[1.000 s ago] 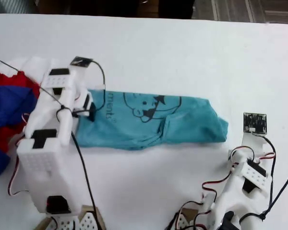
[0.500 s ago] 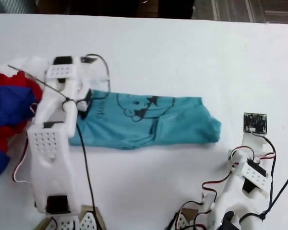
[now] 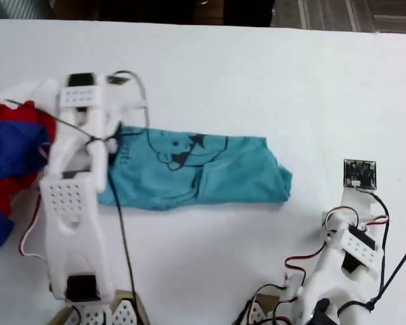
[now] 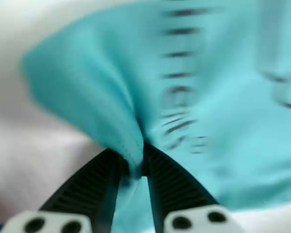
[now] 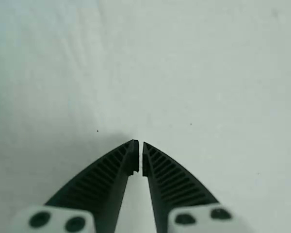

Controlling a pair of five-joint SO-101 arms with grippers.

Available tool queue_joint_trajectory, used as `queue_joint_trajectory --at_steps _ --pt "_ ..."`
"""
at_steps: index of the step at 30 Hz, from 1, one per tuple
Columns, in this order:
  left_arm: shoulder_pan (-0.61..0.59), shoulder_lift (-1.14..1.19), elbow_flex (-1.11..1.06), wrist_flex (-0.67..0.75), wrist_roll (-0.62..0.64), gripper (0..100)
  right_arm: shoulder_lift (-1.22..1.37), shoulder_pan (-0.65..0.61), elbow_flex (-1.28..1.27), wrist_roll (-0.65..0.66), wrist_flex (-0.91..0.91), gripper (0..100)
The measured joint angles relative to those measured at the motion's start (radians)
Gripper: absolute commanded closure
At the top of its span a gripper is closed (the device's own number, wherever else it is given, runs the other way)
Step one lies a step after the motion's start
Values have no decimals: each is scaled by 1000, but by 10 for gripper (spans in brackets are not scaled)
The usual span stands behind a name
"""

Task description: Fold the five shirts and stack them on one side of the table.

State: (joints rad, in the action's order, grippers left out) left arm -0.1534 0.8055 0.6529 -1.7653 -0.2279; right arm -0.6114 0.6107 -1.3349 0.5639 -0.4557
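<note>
On the white counter (image 3: 271,81), seen from above, a roughly folded teal shirt (image 3: 196,169) is laid lengthwise, print up. One end is covered by the left arm (image 3: 71,203), with the left tool (image 3: 115,143) set at the fabric's edge. Red and blue shirts (image 3: 10,159) are heaped just beside that arm. The right arm (image 3: 345,247) is parked well apart. From the left wrist, a ridge of teal fabric is seen pinched between black fingers (image 4: 169,189). From the right wrist, the right tool (image 5: 136,158) is pressed together over bare counter.
</note>
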Motion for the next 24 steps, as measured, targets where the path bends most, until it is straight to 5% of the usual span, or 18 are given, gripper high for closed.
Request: queue_joint_trajectory --at_steps 11,24 --pt "318 -356 -63 -3 78 973 0 20 0 -5 3 978" --pt "586 -377 6 18 123 973 0 167 0 -233 107 978"
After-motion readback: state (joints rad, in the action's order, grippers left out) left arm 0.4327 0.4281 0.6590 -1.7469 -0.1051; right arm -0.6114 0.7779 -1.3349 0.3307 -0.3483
